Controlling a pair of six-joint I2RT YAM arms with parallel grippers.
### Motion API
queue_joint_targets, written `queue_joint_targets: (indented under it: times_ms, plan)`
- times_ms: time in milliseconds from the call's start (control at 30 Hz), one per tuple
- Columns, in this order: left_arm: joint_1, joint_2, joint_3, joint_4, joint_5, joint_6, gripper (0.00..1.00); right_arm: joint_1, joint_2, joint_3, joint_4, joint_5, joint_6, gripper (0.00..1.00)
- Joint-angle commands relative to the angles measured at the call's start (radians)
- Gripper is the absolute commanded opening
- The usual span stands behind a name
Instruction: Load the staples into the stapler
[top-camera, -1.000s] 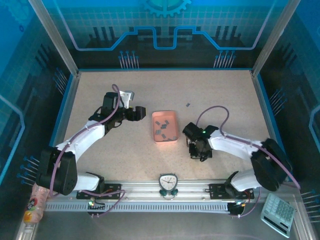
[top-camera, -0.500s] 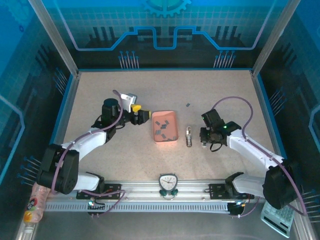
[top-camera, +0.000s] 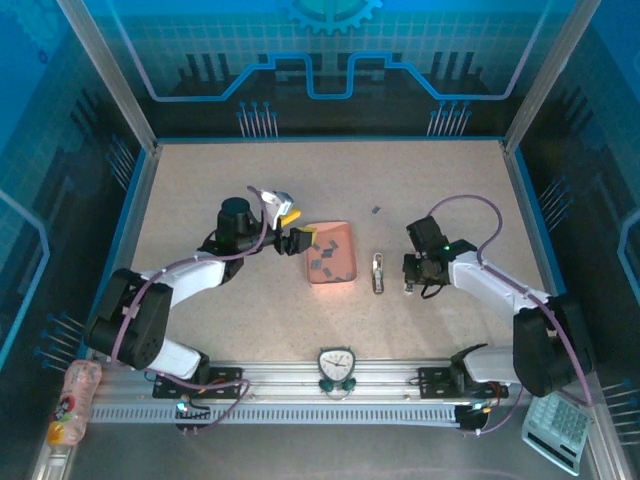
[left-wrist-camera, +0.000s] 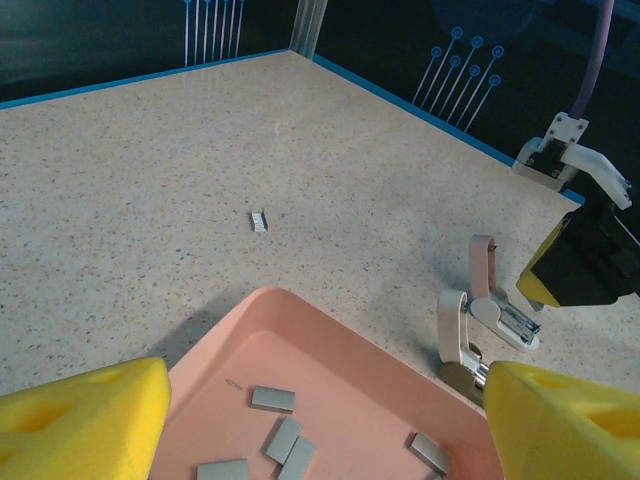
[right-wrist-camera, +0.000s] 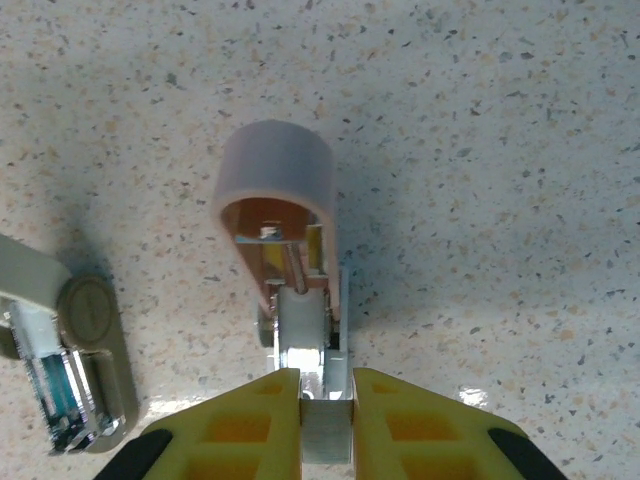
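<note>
We clench a grey staple strip in our right fingers by the small pink-topped stapler (right-wrist-camera: 275, 170) while our released left fingers (left-wrist-camera: 570, 420) hover over the dark grey staple strips (left-wrist-camera: 272, 399) in the pink rectangular tray (left-wrist-camera: 330, 360); next, we judge, we must load the held one.

Two staplers (top-camera: 377, 272); one pink tray (left-wrist-camera: 300, 310); at least six staples (left-wrist-camera: 272, 399).

Table surface (top-camera: 330, 180): was beige, speckled, stone-look and matte; evenly lit, shadows soft.
Edge trim (top-camera: 330, 138): blue strip, ran along the left, far and right sides.
Walls (top-camera: 200, 60): dark blue panels, bore light-blue circuit lines and a gear motif (top-camera: 330, 12).
Corner posts (top-camera: 110, 75): silver aluminium, leaned outward.
Slotted aluminium rail (top-camera: 270, 378): lay across the near edge.
</note>
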Motion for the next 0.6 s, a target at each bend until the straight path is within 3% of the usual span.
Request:
queue_joint_targets:
  times_ms: [0,567]
  plan:
    - [-0.003,0.014,0.015,0.053,0.029,0.030,0.83,-0.020,0.008,-0.018,0.012,-0.002,0.013,0.18]
    - [-0.003,0.010,0.011,0.061,0.029,0.026,0.83,-0.008,0.041,-0.012,0.049,-0.029,0.037,0.18]
